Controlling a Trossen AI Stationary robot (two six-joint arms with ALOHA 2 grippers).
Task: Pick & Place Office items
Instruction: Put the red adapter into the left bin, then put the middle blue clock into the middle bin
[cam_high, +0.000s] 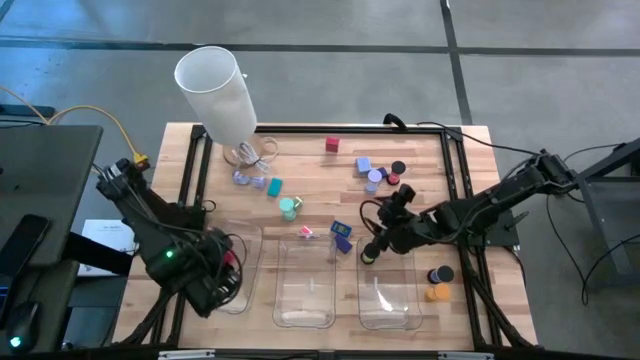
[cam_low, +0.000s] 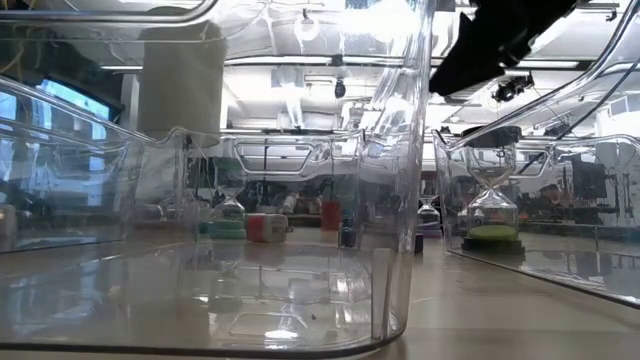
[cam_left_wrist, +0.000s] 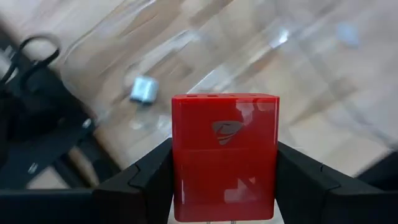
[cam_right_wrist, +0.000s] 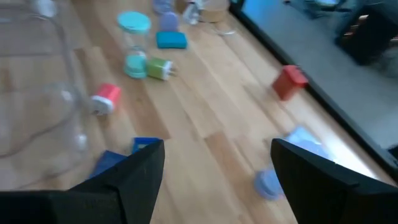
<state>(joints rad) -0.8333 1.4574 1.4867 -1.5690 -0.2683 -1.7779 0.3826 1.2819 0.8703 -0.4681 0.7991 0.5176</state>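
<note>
Red block (cam_left_wrist: 224, 155) clamped in left gripper (cam_left_wrist: 224, 186), over left clear tray (cam_high: 243, 290).
Right gripper (cam_right_wrist: 217, 168) open, empty, above wooden table (cam_high: 300, 170).

High view: overhead, straight down on the whole table (cam_high: 420, 165). Low view: table height, close behind the clear trays (cam_low: 300, 250), also seen from overhead. Wrist views: close, facing past each arm's fingers.

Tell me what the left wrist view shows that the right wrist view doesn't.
Only the left wrist view shows the left gripper shut on a red block over a clear tray.

Only the right wrist view shows the empty, open right gripper above loose pieces: a red cube, a teal hourglass, a teal block and a blue block.

Both show the wooden table.
</note>
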